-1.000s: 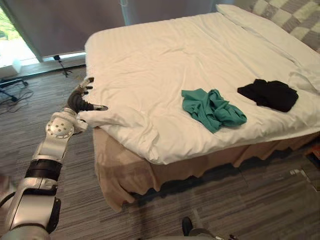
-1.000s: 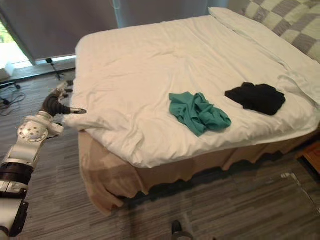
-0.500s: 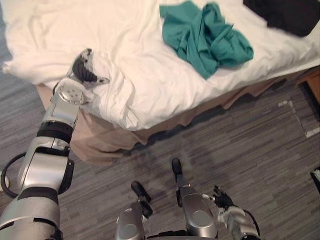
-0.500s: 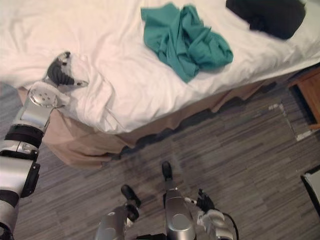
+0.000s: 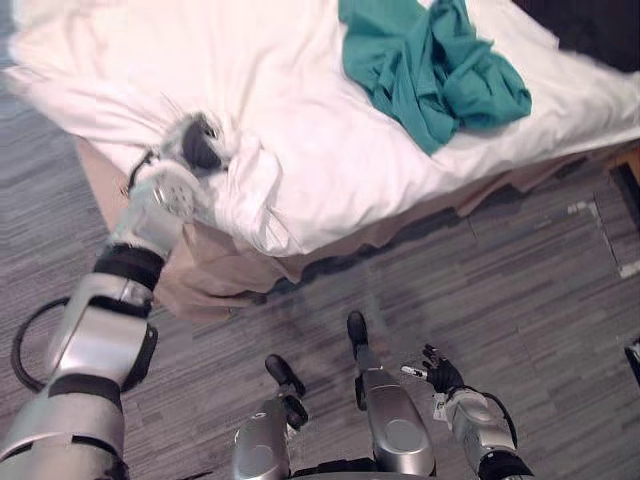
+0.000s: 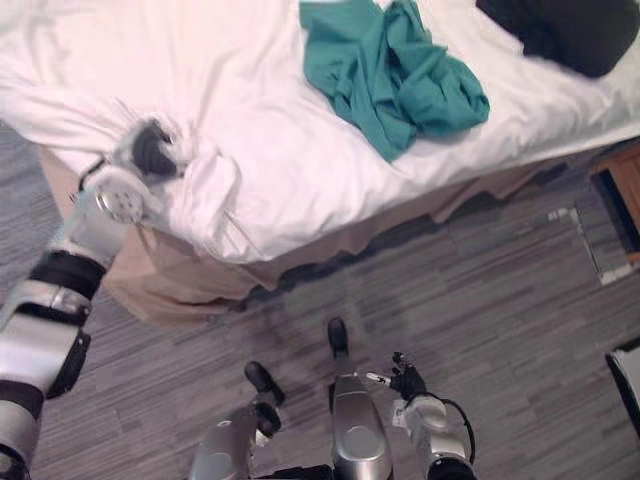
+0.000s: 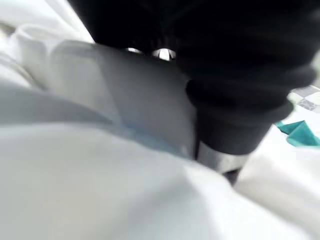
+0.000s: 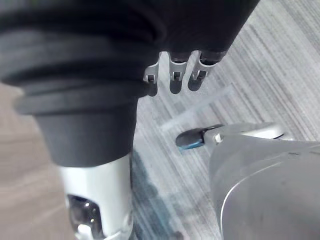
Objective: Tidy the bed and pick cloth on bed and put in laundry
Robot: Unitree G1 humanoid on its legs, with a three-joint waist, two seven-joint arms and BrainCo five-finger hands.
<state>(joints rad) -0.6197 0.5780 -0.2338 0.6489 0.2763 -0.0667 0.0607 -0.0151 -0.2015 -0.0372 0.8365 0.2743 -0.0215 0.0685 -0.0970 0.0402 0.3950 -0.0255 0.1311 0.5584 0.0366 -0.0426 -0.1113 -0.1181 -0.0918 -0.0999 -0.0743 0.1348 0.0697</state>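
Left hand (image 5: 198, 148): bed (image 5: 215, 290) corner, seemingly sunk in bunched duvet (image 5: 300, 120); cannot tell its grip.
Right hand (image 5: 440, 376): above floor (image 5: 520, 270), fingers relaxed apart.
Teal cloth (image 5: 430, 60): near bed's edge.

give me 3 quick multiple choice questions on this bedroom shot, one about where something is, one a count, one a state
1. Where does the crumpled teal cloth lie?
A. on the white duvet, near its edge
B. in a laundry basket
C. over a chair

2. How many loose cloths lie on the duvet?
A. one
B. two
C. four

3. How is the right hand?
A. shut on a cloth
B. pressing a pillow
C. open, low above the grey plank floor

Answers:
1 A, it rests on the duvet just above the beige bed skirt.
2 B, the teal cloth and a black cloth.
3 C, its fingers are relaxed and hold nothing.
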